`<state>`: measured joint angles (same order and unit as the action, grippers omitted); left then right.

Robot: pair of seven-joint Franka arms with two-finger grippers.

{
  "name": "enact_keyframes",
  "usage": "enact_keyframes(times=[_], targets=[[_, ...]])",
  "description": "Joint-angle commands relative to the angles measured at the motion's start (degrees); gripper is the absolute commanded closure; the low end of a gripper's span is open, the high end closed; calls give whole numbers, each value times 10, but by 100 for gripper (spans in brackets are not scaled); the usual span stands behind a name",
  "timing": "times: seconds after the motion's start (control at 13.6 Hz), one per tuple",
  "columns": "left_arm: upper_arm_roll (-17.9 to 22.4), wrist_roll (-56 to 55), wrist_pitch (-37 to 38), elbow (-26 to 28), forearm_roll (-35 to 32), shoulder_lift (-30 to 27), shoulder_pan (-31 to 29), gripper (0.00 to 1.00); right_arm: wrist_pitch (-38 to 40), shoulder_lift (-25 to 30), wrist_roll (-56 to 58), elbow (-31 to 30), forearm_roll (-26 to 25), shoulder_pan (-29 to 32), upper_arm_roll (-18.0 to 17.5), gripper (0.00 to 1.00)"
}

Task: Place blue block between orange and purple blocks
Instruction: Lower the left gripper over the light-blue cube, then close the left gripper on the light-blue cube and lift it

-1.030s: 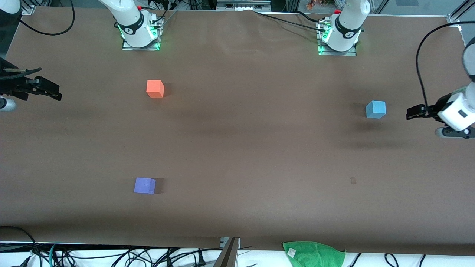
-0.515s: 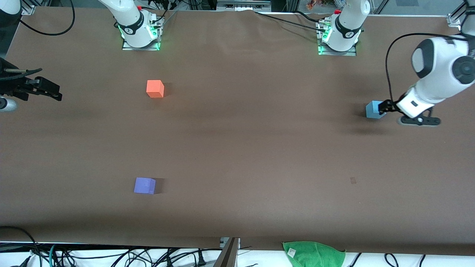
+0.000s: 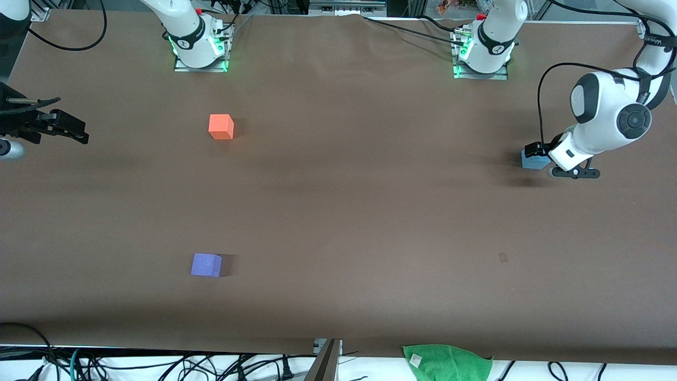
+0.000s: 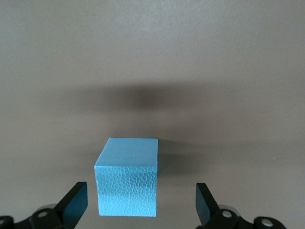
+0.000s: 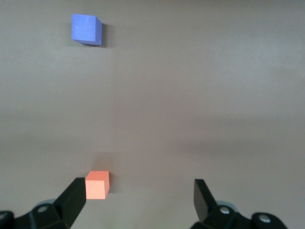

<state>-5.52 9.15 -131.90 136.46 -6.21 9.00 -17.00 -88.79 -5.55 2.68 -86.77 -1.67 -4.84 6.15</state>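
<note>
brown table [image 3: 338, 211], left pincer [image 3: 535, 150] spread wide around blue block [image 3: 530, 160], right pincer [image 3: 79, 133] spread wide, waiting

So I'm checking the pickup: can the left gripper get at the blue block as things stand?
Probably yes. The left gripper is open at the blue block, fingers apart on either side, nothing between. The right gripper waits at its own end.

The left pincer [image 3: 535, 150] is low at the left arm's end of the table, fingers spread wide, wrist bent down. The right pincer [image 3: 71, 129] waits at the right arm's end, fingers apart.
</note>
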Motion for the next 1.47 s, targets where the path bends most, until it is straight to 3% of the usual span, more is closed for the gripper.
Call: enact_keyframes(times=[0.0,0.59,0.66,0.74,0.81,1.1,1.4], targets=[[-7,20,-25,-5,-18,19,-25,0,-1,-1,8,4,-9,2,-4,0],[-7,28,-64,14,-21,62,-38,0,-1,-1,8,4,-8,3,-4,0],[-7,28,-68,14,-21,66,-44,5,-1,-1,8,4,-9,3,-4,0],[-8,28,-70,14,-21,66,-44,46,-1,-1,8,4,-8,3,-4,0],[-8,25,-72,13,-21,67,-44,72,-1,-1,8,4,-8,3,-4,0],[-11,18,-69,7,-21,58,-40,87,-1,-1,8,4,-8,3,-4,0],[-48,14,-36,-11,-21,-2,-39,87,-1,-1,8,4,-8,3,-4,0]])
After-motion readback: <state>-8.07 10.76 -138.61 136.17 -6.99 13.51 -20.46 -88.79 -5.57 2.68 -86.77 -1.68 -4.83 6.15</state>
